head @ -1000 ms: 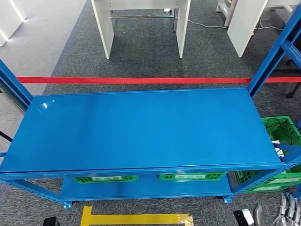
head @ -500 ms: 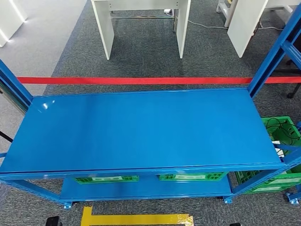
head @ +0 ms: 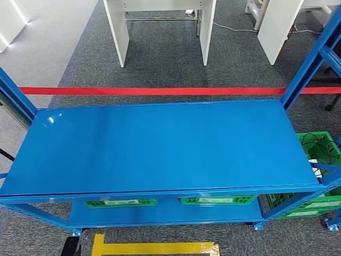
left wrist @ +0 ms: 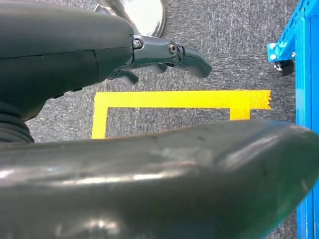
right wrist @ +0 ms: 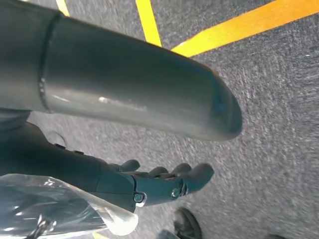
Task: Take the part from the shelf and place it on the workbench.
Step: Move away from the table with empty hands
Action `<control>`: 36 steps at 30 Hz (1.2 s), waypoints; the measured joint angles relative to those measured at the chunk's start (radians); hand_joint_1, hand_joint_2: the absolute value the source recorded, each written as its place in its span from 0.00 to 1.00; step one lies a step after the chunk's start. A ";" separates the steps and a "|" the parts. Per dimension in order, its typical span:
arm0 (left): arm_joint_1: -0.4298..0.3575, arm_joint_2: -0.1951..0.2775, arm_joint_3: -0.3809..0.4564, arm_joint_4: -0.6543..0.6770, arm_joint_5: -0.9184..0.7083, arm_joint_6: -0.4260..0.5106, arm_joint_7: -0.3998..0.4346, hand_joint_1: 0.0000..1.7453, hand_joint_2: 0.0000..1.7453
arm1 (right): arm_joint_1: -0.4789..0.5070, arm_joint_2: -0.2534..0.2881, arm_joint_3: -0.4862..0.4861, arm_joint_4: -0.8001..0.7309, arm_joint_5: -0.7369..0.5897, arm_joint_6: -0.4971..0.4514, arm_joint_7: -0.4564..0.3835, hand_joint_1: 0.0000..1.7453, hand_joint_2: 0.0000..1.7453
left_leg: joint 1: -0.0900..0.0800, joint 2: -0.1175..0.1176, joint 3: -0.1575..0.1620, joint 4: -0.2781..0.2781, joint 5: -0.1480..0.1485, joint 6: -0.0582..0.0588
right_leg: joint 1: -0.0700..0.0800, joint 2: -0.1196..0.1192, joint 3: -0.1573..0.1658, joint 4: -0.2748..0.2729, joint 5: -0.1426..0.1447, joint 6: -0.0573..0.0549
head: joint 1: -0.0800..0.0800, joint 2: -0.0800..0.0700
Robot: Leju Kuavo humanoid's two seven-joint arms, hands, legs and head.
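Blue shelf (head: 161, 149) dead ahead, both hands hanging low over the carpet.
Green crates (head: 120, 202) on its lower board seem the likeliest home for the part (I cannot make it out), ahead of both hands. The left hand (left wrist: 112, 55) is slack and holds nothing; the right hand (right wrist: 150, 184) spreads loosely beside a clear plastic bag (right wrist: 56, 209), and I cannot tell whether it holds the bag.
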 joint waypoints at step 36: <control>0.011 0.034 -0.009 0.000 0.044 0.002 -0.024 0.00 0.00 | -0.018 -0.008 -0.004 0.043 0.017 -0.045 -0.030 0.00 0.00 | 0.000 0.000 0.000 0.000 0.000 0.000 | 0.000 0.000 0.006 0.000 0.000 0.000 | 0.000 0.000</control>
